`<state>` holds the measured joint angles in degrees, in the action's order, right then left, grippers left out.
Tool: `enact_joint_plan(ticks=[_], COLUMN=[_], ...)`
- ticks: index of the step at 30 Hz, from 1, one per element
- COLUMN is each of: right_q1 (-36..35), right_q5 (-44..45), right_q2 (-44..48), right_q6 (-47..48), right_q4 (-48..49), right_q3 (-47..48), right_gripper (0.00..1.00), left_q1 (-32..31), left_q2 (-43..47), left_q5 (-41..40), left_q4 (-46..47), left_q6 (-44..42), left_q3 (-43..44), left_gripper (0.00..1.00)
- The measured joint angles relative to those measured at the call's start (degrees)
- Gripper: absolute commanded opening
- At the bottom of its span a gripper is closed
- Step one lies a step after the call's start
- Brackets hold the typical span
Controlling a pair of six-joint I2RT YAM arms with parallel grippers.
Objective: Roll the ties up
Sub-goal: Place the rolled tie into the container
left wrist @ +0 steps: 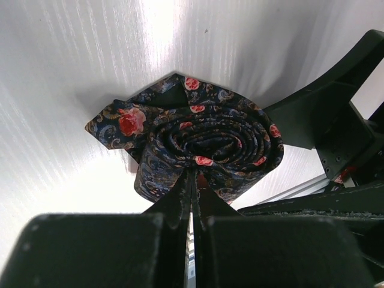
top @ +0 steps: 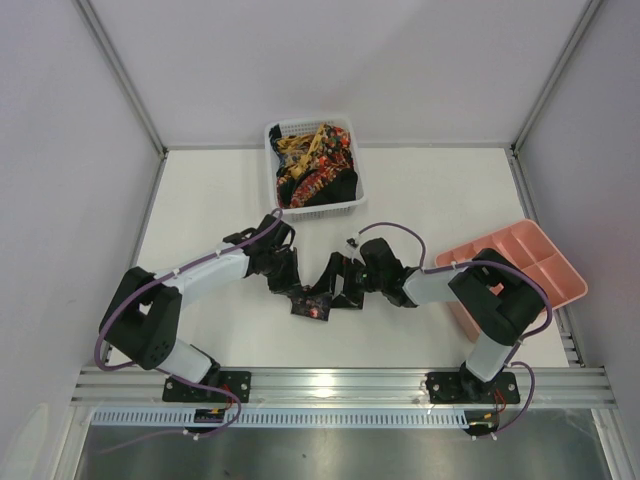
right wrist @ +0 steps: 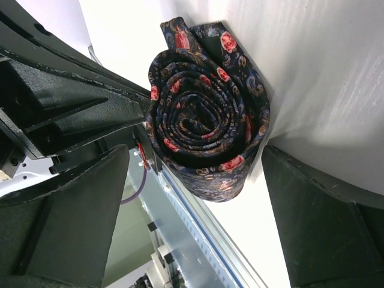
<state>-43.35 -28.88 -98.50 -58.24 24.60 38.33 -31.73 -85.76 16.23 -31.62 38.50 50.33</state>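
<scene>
**A:** Top view, just below centre: the dark navy fabric necktie with red roses [left wrist: 210,141] lies coiled in a tight spiral on the white bench [top: 200,200], between the two arms.

**B:** And the left gripper [left wrist: 192,180]?

**A:** Its jaws are pinched together on the lower edge of the roll. In the wrist view the pointed tip pokes out at centre left.

**B:** The right gripper [right wrist: 197,151]?

**A:** Jaws spread wide, one on each side of the coil. At top centre, more patterned ties [top: 312,160] fill the white plastic mesh basket [top: 318,210].
</scene>
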Motion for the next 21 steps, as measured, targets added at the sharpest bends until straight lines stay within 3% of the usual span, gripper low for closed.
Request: enact_joint_plan(ticks=[21], right_q1=[-0.1], right_q5=[-2.4], right_q2=[-2.3], right_q6=[4.4], right_q4=[0.5], right_q3=[2.3], right_gripper=[0.98], left_q1=[0.3], left_q2=[6.1], left_q5=[-4.0], left_q4=[-3.8], left_q6=[0.0], left_q3=[1.6], left_gripper=[0.02])
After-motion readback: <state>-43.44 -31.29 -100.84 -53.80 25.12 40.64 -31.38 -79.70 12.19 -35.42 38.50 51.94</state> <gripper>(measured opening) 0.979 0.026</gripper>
